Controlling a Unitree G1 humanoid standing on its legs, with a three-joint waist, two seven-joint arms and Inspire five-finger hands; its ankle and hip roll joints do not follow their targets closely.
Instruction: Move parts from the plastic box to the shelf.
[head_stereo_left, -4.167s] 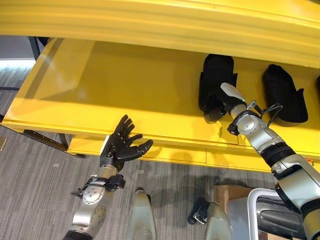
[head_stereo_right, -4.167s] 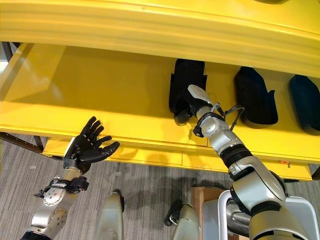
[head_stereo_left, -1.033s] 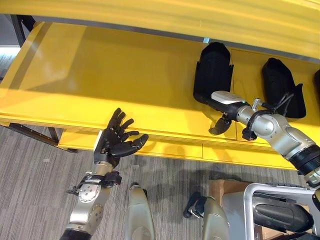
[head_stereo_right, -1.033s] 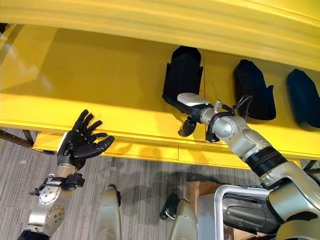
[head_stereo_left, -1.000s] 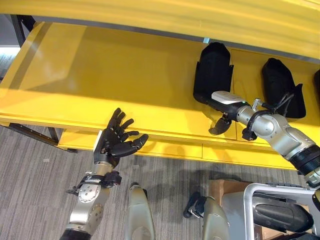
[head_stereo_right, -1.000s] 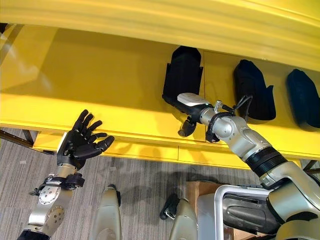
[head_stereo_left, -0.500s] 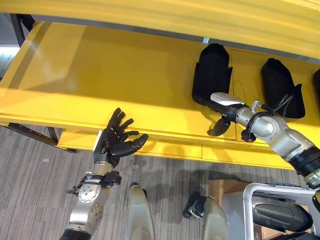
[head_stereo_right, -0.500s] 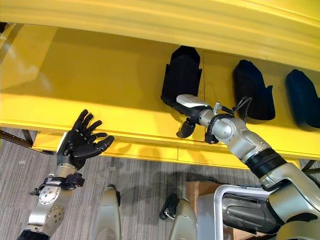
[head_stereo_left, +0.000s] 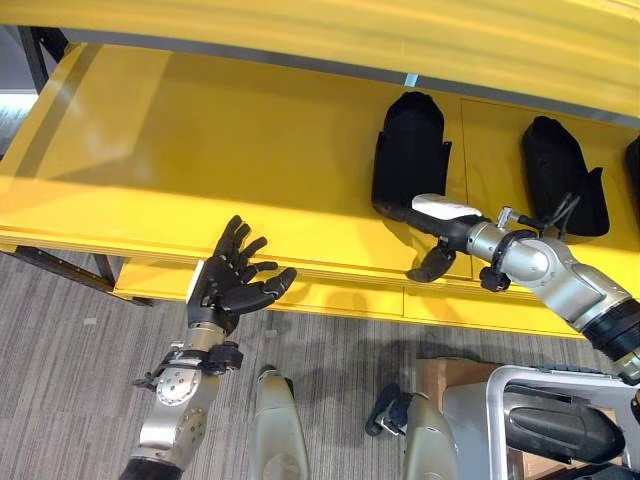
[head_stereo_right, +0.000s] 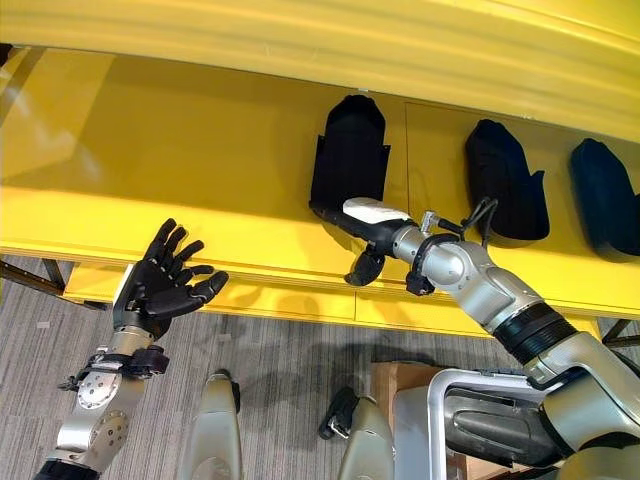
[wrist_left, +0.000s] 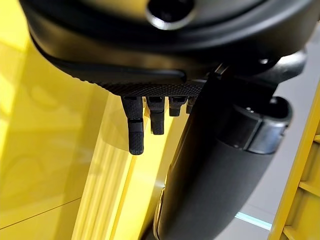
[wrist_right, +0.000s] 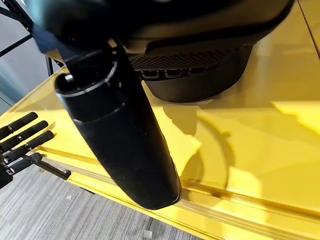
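On the yellow shelf (head_stereo_left: 200, 150), the right hand (head_stereo_left: 432, 215) lies at the near end of a black part (head_stereo_left: 410, 150), fingers against it; they are spread open, not gripping. Another part (head_stereo_left: 560, 175) stands toward the right edge. The left hand (head_stereo_left: 232, 285) hovers spread wide before the front edge, empty.

Grey striped carpet floor (head_stereo_left: 70, 390) under bright yellow shelving, dark metal frame legs (head_stereo_left: 60, 268) at near left, a brown cardboard box (head_stereo_left: 440, 378) on the floor at near right.
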